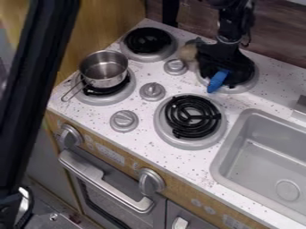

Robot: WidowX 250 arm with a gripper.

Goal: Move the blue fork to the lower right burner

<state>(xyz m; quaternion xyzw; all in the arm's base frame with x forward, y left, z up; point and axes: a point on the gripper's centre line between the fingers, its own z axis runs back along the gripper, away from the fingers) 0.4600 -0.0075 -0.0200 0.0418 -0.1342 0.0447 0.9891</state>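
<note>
From where I stood, the blue fork (pixel 218 81) was at the upper right burner (pixel 252 82), only a short blue piece of it showing. Its long axis ran aslant, the visible end pointing down and a little left, over the burner's near rim, and the rest going up under the black gripper (pixel 223 60). I couldn't make out which end that was.

The gripper hung right over that burner, tipped downward. How far its jaws stood apart I couldn't tell, nor whether they had hold of the fork or merely hid it. A blurry tan thing (pixel 189 52) showed just to its left.

Nearer me, the lower right burner (pixel 192 116) had its black coil in full view, with the sink (pixel 229 161) to its right. Across the stove, a metal pot (pixel 104 68) sat upright on the lower left burner (pixel 113 98), its handle toward the near left edge.
</note>
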